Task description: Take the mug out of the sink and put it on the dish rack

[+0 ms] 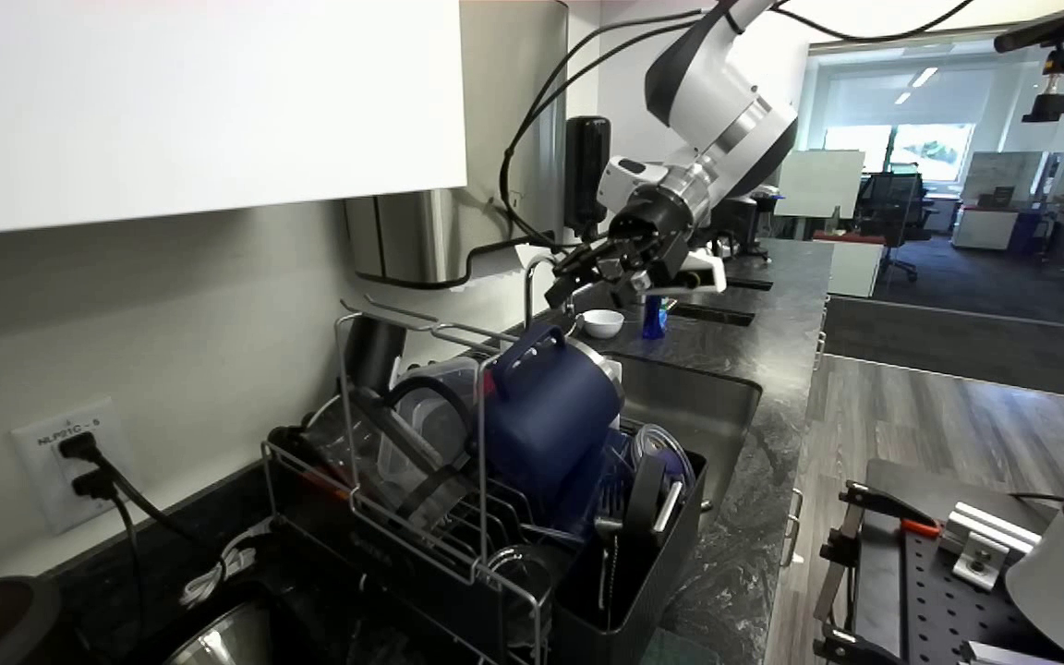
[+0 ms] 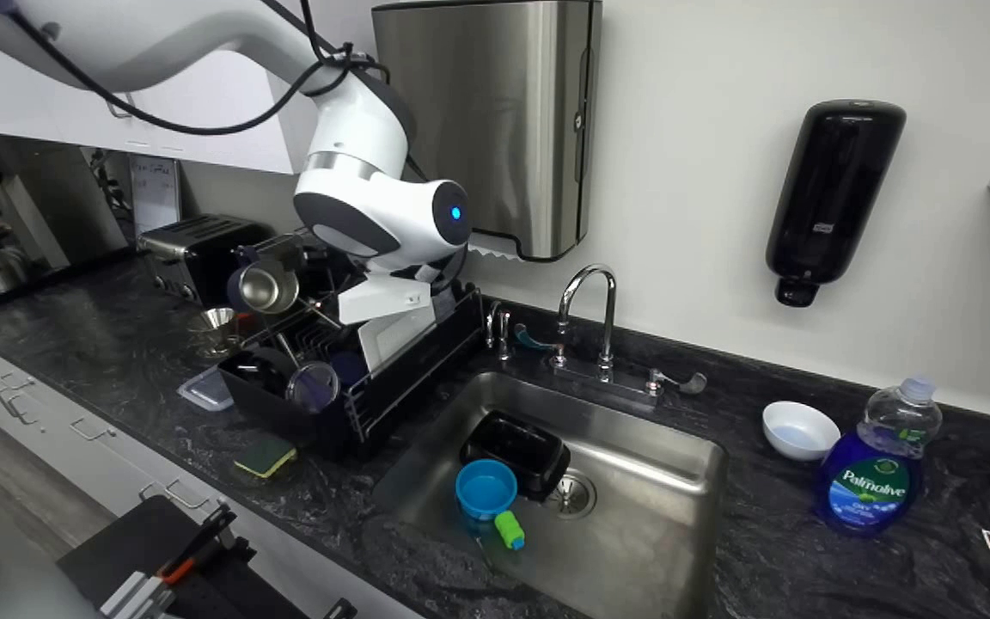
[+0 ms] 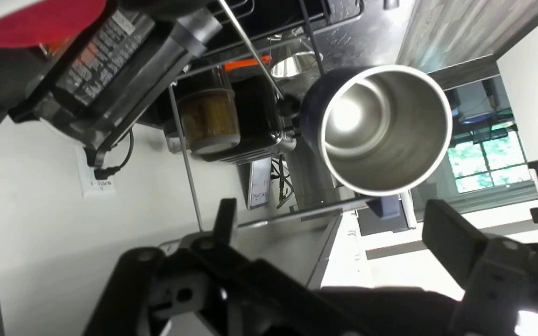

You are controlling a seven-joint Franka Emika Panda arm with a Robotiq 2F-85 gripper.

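Navy outside, the mug [image 1: 546,416] sits tilted in the dish rack [image 2: 426,367]. Near it, the gripper [image 3: 334,225] hangs spread wide.

The navy mug [image 1: 543,416], bare metal inside, rests tilted on the black-sided wire dish rack [image 2: 424,364], handle [image 3: 386,206] uppermost, ahead of the gripper [image 3: 332,221] and apart from it, mouth facing it. The stainless sink [image 2: 632,537] lies lower than the gripper.

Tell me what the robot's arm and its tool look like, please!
The arm is white and smoothly rounded, with dark grey patches and silvery bands. It has a round blue light, and a black cable loops along it. Its tool is mostly black, with two chunky, flat-faced fingers.
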